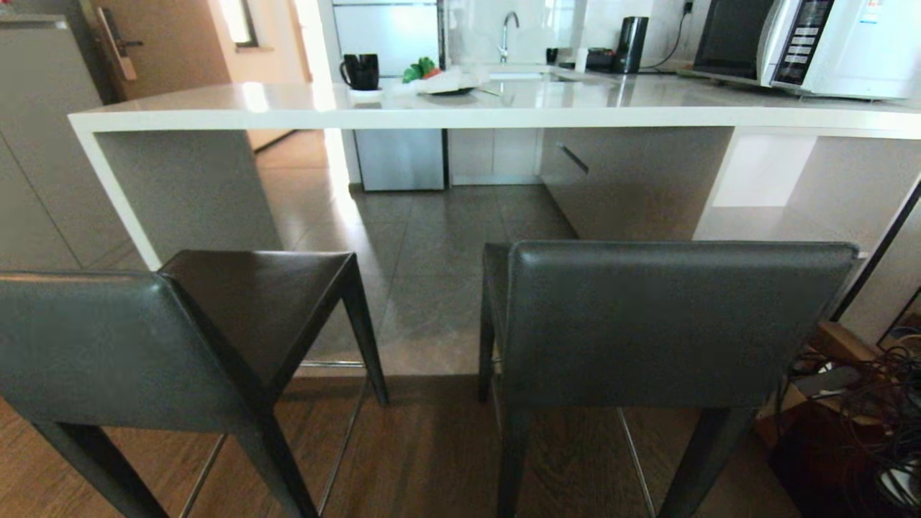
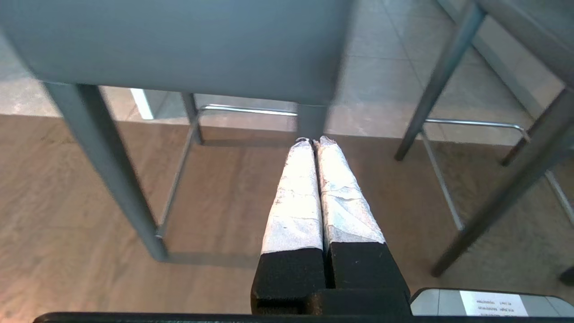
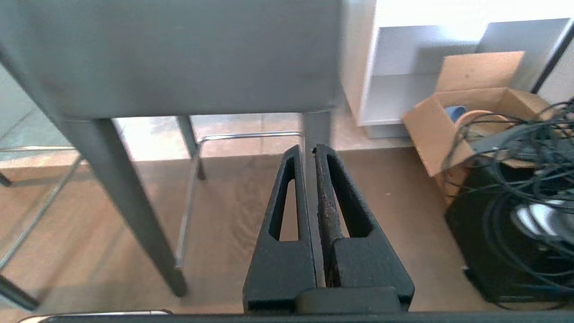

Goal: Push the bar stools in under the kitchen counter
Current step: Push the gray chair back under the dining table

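Two dark grey leather-backed bar stools [image 1: 669, 324] stand pulled out at six o'clock of the glossy white stone table [image 1: 460, 115]. Left gripper [image 2: 313, 141] and right gripper [image 3: 307, 150], jaws pressed together, probably ready for pushing.

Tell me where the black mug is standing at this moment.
In the head view, the black mug stands on the kitchen counter, toward its left end, just left of a plate with green vegetables.

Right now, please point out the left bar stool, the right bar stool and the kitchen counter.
left bar stool [image 1: 108, 345], head view, backrest.
right bar stool [image 1: 676, 324], head view, backrest.
kitchen counter [image 1: 504, 116], head view, front edge.
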You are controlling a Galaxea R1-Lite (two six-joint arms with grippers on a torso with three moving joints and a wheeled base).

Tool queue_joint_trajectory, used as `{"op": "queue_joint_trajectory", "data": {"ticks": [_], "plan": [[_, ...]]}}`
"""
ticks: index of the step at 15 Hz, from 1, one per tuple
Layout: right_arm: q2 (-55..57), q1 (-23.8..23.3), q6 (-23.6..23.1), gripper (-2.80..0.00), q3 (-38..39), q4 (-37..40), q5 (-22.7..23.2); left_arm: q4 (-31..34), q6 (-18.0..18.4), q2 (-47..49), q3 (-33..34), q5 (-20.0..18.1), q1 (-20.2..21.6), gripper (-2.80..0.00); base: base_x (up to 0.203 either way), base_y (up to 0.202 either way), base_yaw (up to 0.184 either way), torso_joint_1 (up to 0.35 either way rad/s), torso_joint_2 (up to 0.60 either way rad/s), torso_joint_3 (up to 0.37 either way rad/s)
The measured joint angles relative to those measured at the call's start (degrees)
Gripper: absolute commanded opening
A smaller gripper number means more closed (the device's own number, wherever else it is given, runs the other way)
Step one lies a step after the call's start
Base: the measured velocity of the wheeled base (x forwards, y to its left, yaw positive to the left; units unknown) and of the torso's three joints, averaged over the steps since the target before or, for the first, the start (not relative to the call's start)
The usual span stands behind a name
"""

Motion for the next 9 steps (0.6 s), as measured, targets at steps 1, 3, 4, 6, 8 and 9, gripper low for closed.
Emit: {"op": "queue_joint_trajectory", "data": {"ticks": [1, 3, 4, 6, 8, 9], "plan": [[0.0, 0.0, 0.0, -2.8, 0.0, 0.0, 0.0, 0.0, 0.0, 0.0, 0.0, 0.0, 0.0, -2.8, 0.0, -0.195, 0.0, 0.002, 0.0, 0.007], [0.0, 0.0, 0.0, -2.8, 0.0, 0.0, 0.0, 0.0, 0.0, 0.0, 0.0, 0.0, 0.0, -2.8, 0.0, -0.194, 0.003, 0.005, 0.0, 0.002], [0.0, 0.0, 0.0, -2.8, 0.0, 0.0, 0.0, 0.0, 0.0, 0.0, 0.0, 0.0, 0.0, -2.8, 0.0, -0.193, 0.005, 0.006, 0.0, 0.002], [0.0, 0.0, 0.0, -2.8, 0.0, 0.0, 0.0, 0.0, 0.0, 0.0, 0.0, 0.0, 0.0, -2.8, 0.0, -0.193, 0.002, 0.005, 0.0, 0.004], [0.0, 0.0, 0.0, -2.8, 0.0, 0.0, 0.0, 0.0, 0.0, 0.0, 0.0, 0.0, 0.0, -2.8, 0.0, -0.193, 0.005, -0.001, 0.0, 0.003], [0.0, 0.0, 0.0, -2.8, 0.0, 0.0, 0.0, 0.0, 0.0, 0.0, 0.0, 0.0, 0.0, -2.8, 0.0, -0.194, 0.0, -0.002, 0.0, 0.0]]}}
